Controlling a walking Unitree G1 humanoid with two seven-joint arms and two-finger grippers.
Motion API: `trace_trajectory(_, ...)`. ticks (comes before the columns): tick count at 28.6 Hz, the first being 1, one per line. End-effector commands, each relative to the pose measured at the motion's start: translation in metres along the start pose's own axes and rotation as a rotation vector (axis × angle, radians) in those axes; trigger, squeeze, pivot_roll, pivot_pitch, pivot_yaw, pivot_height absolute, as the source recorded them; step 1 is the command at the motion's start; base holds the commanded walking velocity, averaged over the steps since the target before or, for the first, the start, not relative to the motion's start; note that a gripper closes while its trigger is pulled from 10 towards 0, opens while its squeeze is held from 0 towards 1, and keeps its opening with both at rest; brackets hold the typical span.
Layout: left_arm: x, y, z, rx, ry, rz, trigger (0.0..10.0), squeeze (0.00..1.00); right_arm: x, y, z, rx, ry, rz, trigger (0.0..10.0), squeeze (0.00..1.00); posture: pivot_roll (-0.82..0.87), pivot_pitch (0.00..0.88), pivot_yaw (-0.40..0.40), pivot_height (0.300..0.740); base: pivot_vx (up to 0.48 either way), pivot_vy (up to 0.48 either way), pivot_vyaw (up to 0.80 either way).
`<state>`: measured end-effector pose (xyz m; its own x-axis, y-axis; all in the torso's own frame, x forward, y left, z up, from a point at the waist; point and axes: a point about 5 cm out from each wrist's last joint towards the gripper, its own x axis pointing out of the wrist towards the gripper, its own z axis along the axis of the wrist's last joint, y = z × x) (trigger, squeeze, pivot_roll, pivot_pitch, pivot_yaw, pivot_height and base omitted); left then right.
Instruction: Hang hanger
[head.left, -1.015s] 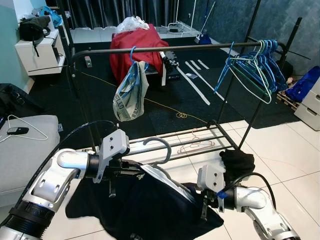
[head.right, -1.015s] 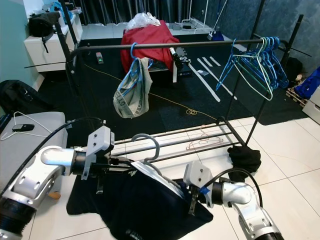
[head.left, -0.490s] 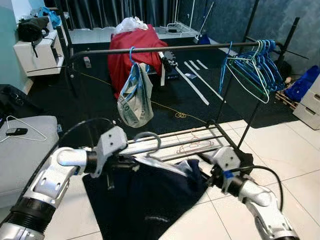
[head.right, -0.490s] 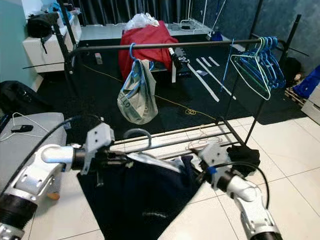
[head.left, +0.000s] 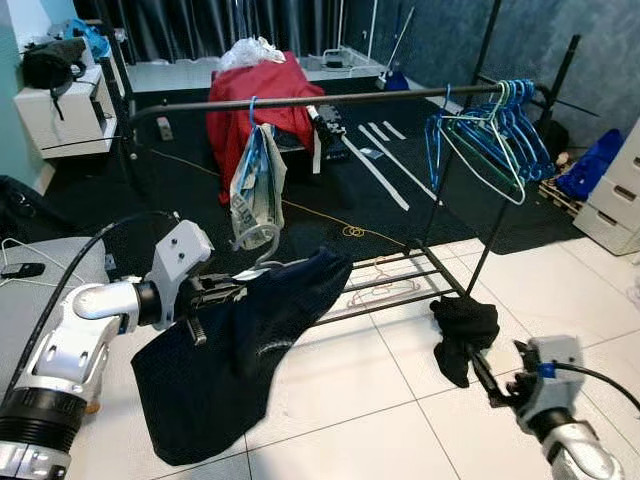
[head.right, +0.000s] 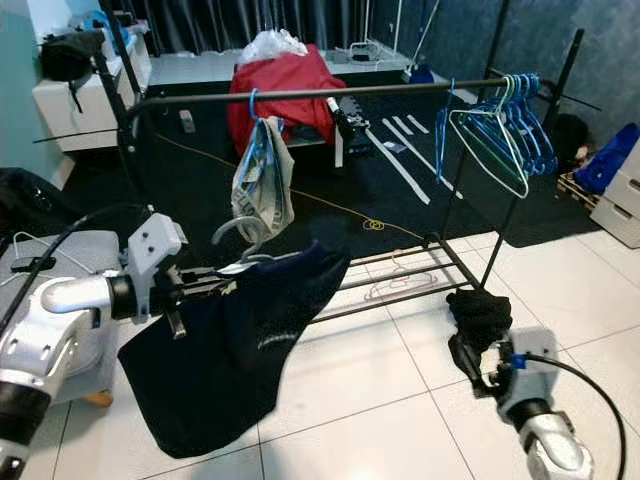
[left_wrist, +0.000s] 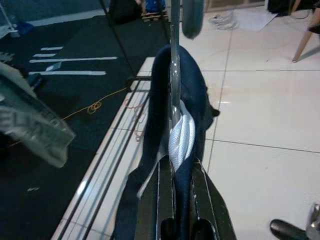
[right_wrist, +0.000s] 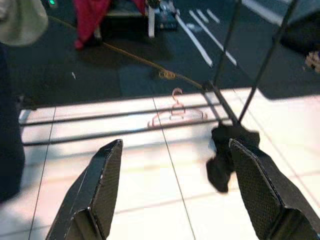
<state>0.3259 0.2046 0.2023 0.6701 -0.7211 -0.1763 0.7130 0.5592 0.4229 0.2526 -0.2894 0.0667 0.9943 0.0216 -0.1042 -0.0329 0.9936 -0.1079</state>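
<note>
My left gripper (head.left: 222, 291) is shut on a grey hanger (head.right: 236, 233) that carries a dark navy garment (head.left: 250, 340). The garment hangs down from the hanger toward the tiled floor. The hanger's hook stands below the black clothes rail (head.left: 300, 100), just under a patterned garment (head.left: 255, 185) that hangs there on a blue hanger. In the left wrist view the hanger's neck (left_wrist: 175, 75) runs straight out from between the shut fingers (left_wrist: 200, 210). My right gripper (right_wrist: 170, 145) is open and holds nothing, low at the right near a black cloth (head.left: 462, 325) on the floor.
Several blue and green hangers (head.left: 490, 130) hang at the rail's right end. A pink hanger (head.left: 385, 285) lies on the rack's lower bars. A red-covered heap (head.left: 250, 105) stands behind the rack. A grey seat (head.left: 25, 290) is at the left.
My right gripper has let go of the navy garment and dropped away to the lower right. My left gripper has shifted the hanger at about the same height, and the garment now hangs free from it.
</note>
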Motion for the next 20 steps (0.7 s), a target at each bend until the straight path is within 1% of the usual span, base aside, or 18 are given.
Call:
trace_trajectory(1,-0.002,0.006,0.007,0.033,-0.020,0.015,0.0,0.00,-0.002,-0.001,-0.005,0.015,0.024,-0.010,10.0,0.00,-0.11,0.085,-0.021,0.740,0.000,0.000,0.00)
trace_trajectory(2,-0.003,0.005,0.009,0.041,-0.039,0.013,0.0,0.00,-0.002,0.007,-0.005,0.003,0.024,0.041,10.0,0.00,-0.11,0.085,-0.021,0.740,0.000,0.000,0.00)
trace_trajectory(4,-0.003,0.005,0.009,0.041,-0.039,0.013,0.0,0.00,-0.002,0.007,-0.005,0.003,0.024,0.041,10.0,0.00,-0.11,0.085,-0.021,0.740,0.000,0.000,0.00)
trace_trajectory(5,-0.001,0.001,0.013,0.032,-0.091,-0.018,0.0,0.00,0.003,0.016,0.001,-0.004,-0.011,0.078,10.0,0.00,-0.11,0.084,-0.022,0.740,0.000,0.000,0.00)
trace_trajectory(7,-0.001,0.001,0.013,0.032,-0.091,-0.018,0.0,0.00,0.003,0.016,0.001,-0.004,-0.011,0.078,10.0,0.00,-0.11,0.084,-0.022,0.740,0.000,0.000,0.00)
trace_trajectory(8,0.001,-0.004,0.014,0.041,-0.095,-0.053,0.0,0.00,0.009,0.024,0.013,-0.014,-0.074,0.114,10.0,0.00,-0.11,0.082,-0.022,0.740,0.000,0.000,0.00)
trace_trajectory(10,0.001,-0.004,0.014,0.041,-0.095,-0.053,0.0,0.00,0.009,0.024,0.013,-0.014,-0.074,0.114,10.0,0.00,-0.11,0.082,-0.022,0.740,0.000,0.000,0.00)
trace_trajectory(11,0.003,-0.010,0.014,0.013,-0.116,-0.096,0.0,0.00,0.016,0.030,0.025,-0.009,-0.133,0.135,10.0,0.00,-0.11,0.081,-0.020,0.740,0.000,0.000,0.00)
trace_trajectory(12,0.006,-0.018,0.023,-0.121,-0.223,-0.141,0.0,0.00,0.022,0.038,0.039,0.006,-0.194,0.171,10.0,0.00,-0.11,0.077,-0.020,0.740,0.000,0.000,0.00)
trace_trajectory(13,0.006,-0.018,0.023,-0.121,-0.223,-0.141,0.0,0.00,0.022,0.038,0.039,0.006,-0.194,0.171,10.0,0.00,-0.11,0.077,-0.020,0.740,0.000,0.000,0.00)
trace_trajectory(15,0.009,-0.034,0.008,-0.064,-0.096,-0.251,0.0,0.00,0.029,0.054,0.058,0.001,-0.270,0.248,10.0,0.00,-0.11,0.076,-0.021,0.740,0.000,0.000,0.00)
trace_trajectory(16,0.009,-0.034,0.008,-0.064,-0.096,-0.251,0.0,0.00,0.029,0.054,0.058,0.001,-0.270,0.248,10.0,0.00,-0.11,0.076,-0.021,0.740,0.000,0.000,0.00)
trace_trajectory(17,0.012,-0.037,0.016,-0.166,-0.201,-0.244,0.0,0.00,0.031,0.061,0.063,-0.010,-0.291,0.282,10.0,0.00,-0.11,0.077,-0.020,0.740,0.000,0.000,0.00)
trace_trajectory(18,0.014,-0.039,0.024,-0.245,-0.294,-0.240,0.0,0.00,0.032,0.066,0.067,-0.027,-0.303,0.304,10.0,0.00,-0.11,0.077,-0.021,0.740,0.000,0.000,0.00)
trace_trajectory(19,0.014,-0.039,0.024,-0.245,-0.294,-0.240,0.0,0.00,0.032,0.066,0.067,-0.027,-0.303,0.304,10.0,0.00,-0.11,0.077,-0.021,0.740,0.000,0.000,0.00)
trace_trajectory(20,0.015,-0.041,0.031,-0.288,-0.350,-0.249,0.0,0.00,0.032,0.069,0.069,-0.040,-0.311,0.318,10.0,0.00,-0.11,0.077,-0.021,0.740,0.000,0.000,0.00)
